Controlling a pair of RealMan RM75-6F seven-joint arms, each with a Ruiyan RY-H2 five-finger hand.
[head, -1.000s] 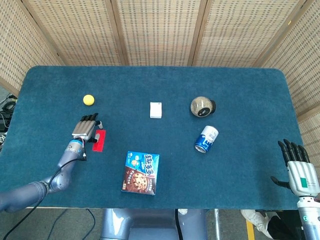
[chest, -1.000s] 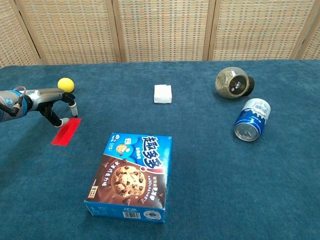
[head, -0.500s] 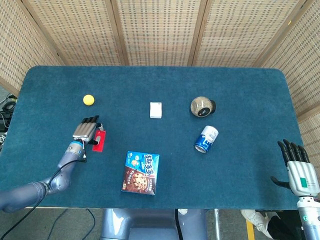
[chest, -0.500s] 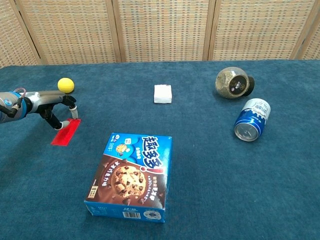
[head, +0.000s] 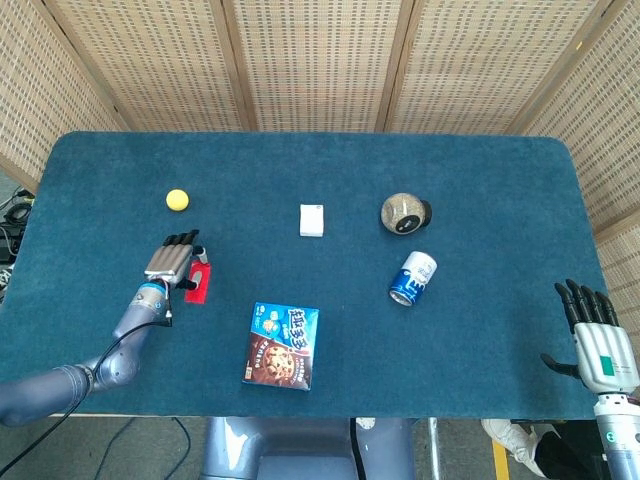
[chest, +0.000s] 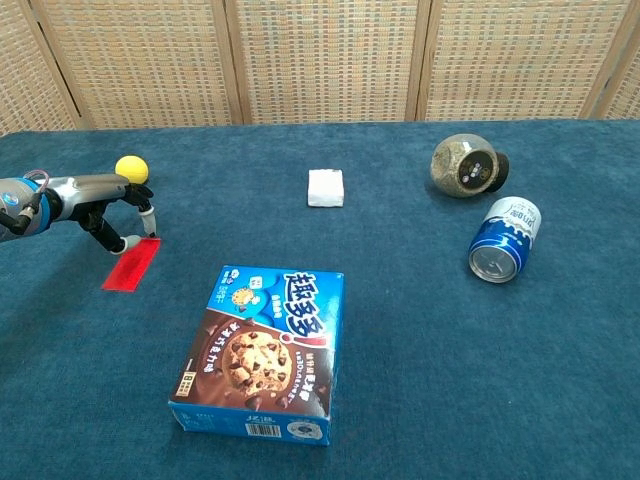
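Little has moved over the last second: the left hand (chest: 100, 205) has shifted only slightly over the red card's far end, and the right hand (head: 597, 335) has not moved.

The left hand reaches in from the table's left side, palm down, fingers held side by side and curled downward. Thumb tip and fingertips (chest: 148, 220) come down at the far end of the red card (chest: 132, 264); it looks like a pinch on that edge, but whether the card is actually gripped or merely touched cannot be told.

The red card is a flat, narrow strip lying on the blue table (chest: 420, 340). In the chest view its long axis runs diagonally, the far end pointing up and right toward the fingertips, the near end toward the table's front-left. Its far end lies right at the fingertips, the card extending back alongside the hand.

Outward from that hand, a yellow ball (chest: 131, 168) sits just behind it, apart from it. A cookie box (chest: 264, 352) lies flat, well to the hand's right and nearer the front edge. Farther right are a small white box (chest: 325, 187), then a round jar (chest: 465, 165) on its side, and a blue can (chest: 505, 239) on its side, near the jar.

The right hand rests at the table's front-right corner, fingers straight and slightly apart, holding nothing, well away from everything.
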